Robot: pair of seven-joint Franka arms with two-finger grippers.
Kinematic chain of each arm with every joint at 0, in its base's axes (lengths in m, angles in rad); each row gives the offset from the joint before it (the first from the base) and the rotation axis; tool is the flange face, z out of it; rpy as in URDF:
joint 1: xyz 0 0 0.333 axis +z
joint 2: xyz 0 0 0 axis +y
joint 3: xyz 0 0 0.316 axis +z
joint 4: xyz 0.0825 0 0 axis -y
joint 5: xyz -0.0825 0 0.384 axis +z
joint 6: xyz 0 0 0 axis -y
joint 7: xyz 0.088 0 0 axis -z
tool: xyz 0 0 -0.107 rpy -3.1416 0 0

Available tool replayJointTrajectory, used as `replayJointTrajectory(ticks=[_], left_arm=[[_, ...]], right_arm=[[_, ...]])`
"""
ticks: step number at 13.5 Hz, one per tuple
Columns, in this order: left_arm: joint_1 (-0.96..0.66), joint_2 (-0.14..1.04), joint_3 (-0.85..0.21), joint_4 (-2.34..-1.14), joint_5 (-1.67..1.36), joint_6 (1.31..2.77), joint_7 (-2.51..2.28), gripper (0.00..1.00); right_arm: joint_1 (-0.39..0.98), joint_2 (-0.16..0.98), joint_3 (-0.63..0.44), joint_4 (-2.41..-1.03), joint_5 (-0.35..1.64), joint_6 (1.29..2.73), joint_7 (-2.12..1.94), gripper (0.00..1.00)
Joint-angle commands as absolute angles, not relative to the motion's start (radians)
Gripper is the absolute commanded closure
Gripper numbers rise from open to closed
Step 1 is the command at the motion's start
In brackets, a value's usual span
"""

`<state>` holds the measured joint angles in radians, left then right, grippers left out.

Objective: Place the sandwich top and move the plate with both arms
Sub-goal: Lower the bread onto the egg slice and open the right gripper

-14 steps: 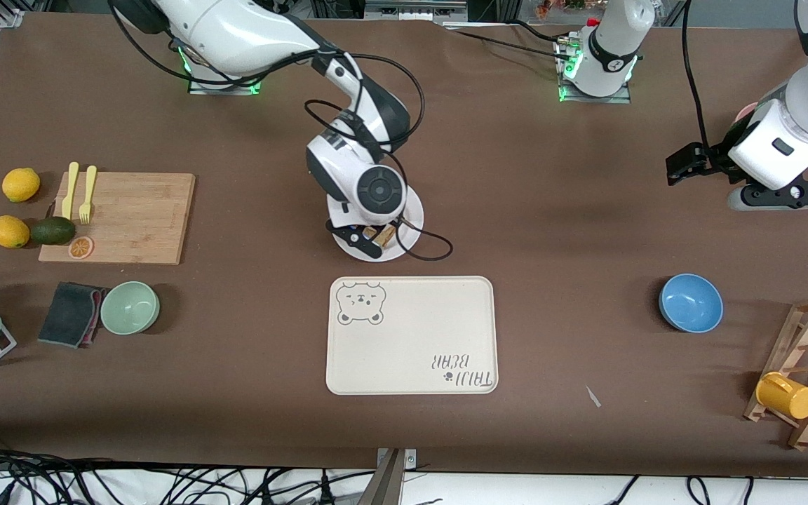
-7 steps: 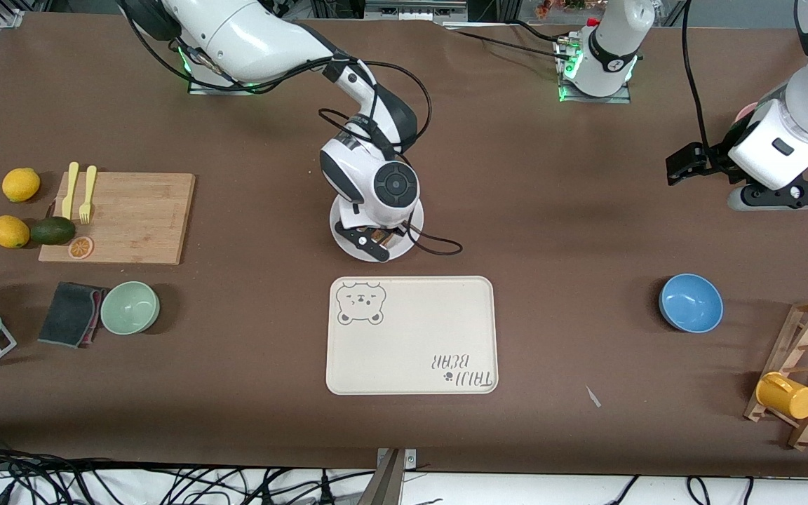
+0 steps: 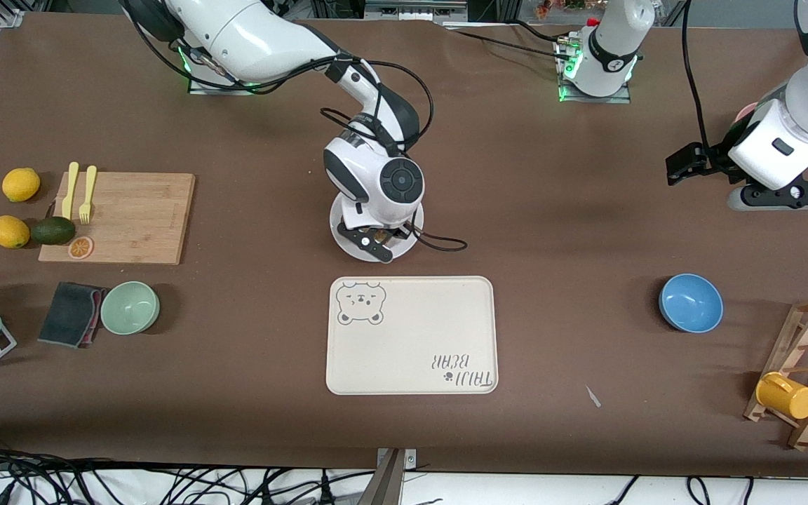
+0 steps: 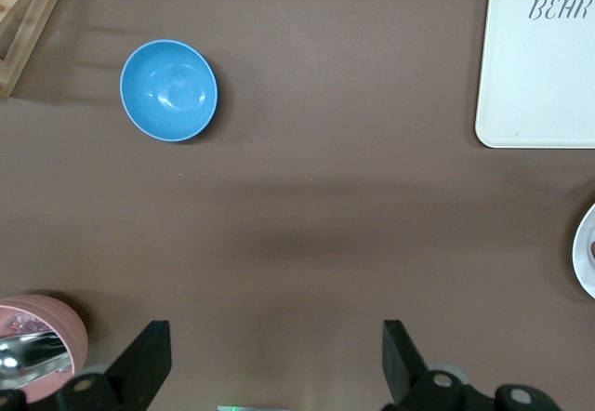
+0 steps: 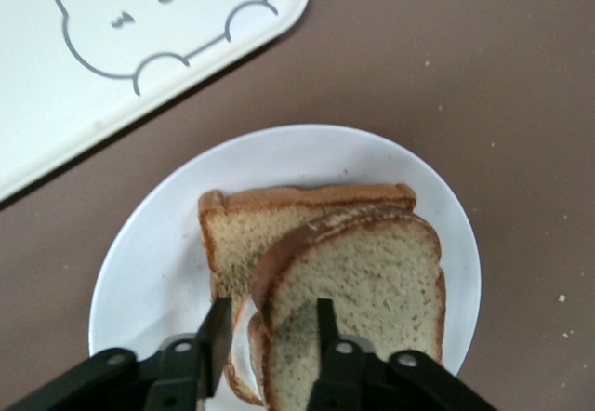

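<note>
One bread slice, the top [image 5: 358, 285], lies released under my opening right gripper [image 5: 270, 332] on the plate [image 5: 149, 271], overlapping another slice [image 5: 232, 234]; bare table rings the plate, tray [image 3: 411, 335] nearer; left gripper [image 4: 274, 360] waits wide open, empty

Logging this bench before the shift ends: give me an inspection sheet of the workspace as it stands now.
Surface: brown table, small pale scrap near the front edge.
Job's things: sandwich top resting on the lower slice on the plate; plate lies beside the bear tray, farther from the front camera.
Clutter: cutting board with forks, lemons, avocado, green bowl, blue bowl, wooden rack with yellow cup.
Grippers: right gripper opening above the sandwich top on the plate; left gripper open, waiting over bare table at its own end.
Cables: black loops on the right arm, one trailing beside the plate.
Surroundings: cable bundle below the front edge.
</note>
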<state>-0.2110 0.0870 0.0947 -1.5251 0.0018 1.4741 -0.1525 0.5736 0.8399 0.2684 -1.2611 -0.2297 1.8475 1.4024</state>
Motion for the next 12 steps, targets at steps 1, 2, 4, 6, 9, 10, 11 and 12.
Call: replayJointTrajectory(ticks=[1,2,4,6,9,10,11,12], left_arm=[[-0.207,0.074,0.097,-1.539,-0.021,1.483,-0.147,0.00],[-0.207,0.074,0.097,-1.539,-0.021,1.483,-0.146,0.00],[-0.207,0.074,0.097,-1.539,-0.021,1.486,-0.146,0.00],[-0.209,0.075,0.097,-1.539,-0.021,1.486,-0.146,0.00],[-0.215,0.080,0.097,-1.539,-0.021,1.494,-0.146,0.00],[-0.215,0.081,0.097,-1.545,-0.021,1.506,-0.149,0.00],[-0.216,0.080,0.097,-1.564,-0.023,1.529,-0.153,0.00],[-0.218,0.080,0.097,-1.580,-0.023,1.557,-0.156,0.00]], right_arm=[[0.543,0.795,0.268,-1.244,-0.242,1.804,1.338,0.00],[0.526,0.775,0.268,-1.244,-0.239,1.781,1.291,0.00],[0.468,0.721,0.270,-1.244,-0.235,1.715,1.157,0.00],[0.404,0.672,0.270,-1.244,-0.215,1.663,1.015,0.00],[0.286,0.591,0.267,-1.246,-0.134,1.585,0.774,0.00],[0.243,0.569,0.267,-1.246,-0.126,1.556,0.684,0.00],[0.200,0.549,0.267,-1.247,-0.124,1.524,0.579,0.00],[0.158,0.534,0.267,-1.247,-0.121,1.502,0.490,0.00]])
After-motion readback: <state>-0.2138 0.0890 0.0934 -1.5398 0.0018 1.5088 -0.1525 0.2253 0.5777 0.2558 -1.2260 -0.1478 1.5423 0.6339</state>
